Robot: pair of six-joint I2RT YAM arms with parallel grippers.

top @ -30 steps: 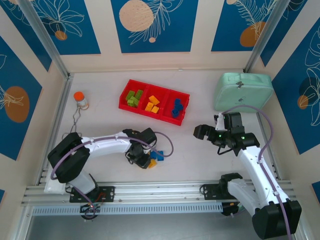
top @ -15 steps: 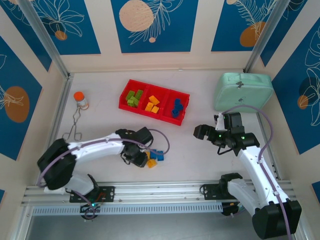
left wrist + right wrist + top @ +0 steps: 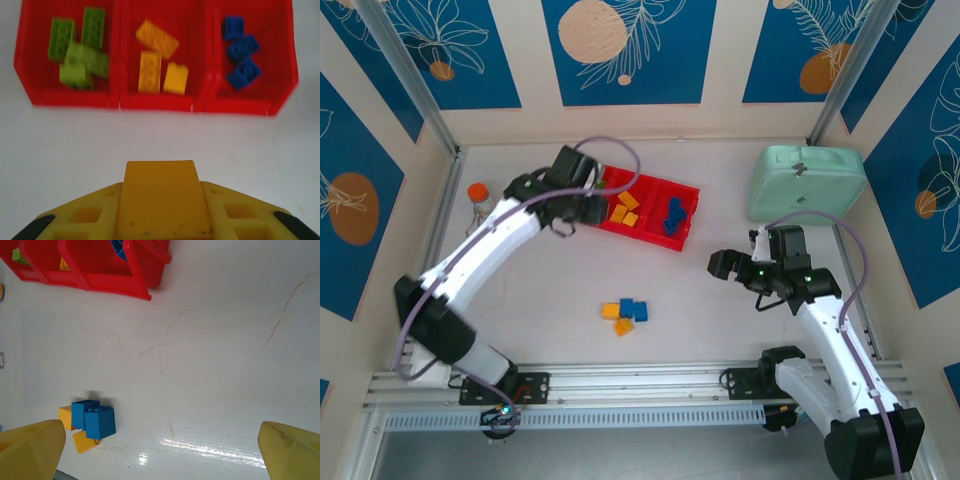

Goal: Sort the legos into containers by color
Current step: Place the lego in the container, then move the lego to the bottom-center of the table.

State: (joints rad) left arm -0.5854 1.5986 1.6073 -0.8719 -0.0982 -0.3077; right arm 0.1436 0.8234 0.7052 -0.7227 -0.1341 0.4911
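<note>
Legos already sorted sit in the red tray. In the left wrist view the green bricks are in the left compartment, overlapping and a little blurred. The orange-yellow bricks are in the middle one, and the blue bricks are in the right one, touching in a short row.

A loose cluster lies on the table, well apart from the tray and toward the near edge. In the right wrist view it is two blue bricks pressed together with two orange-yellow ones just beside them.

The left claw is over the tray's left end in the top view. Its fingers are partly closed. An orange-yellow brick shows between them, pinched.

The right claw is to the right of the tray, above bare table. Its fingers are spread as wide as they go, with nothing between them.

A mint-green case sits at the far right. An orange-capped bottle stands near the left wall.
</note>
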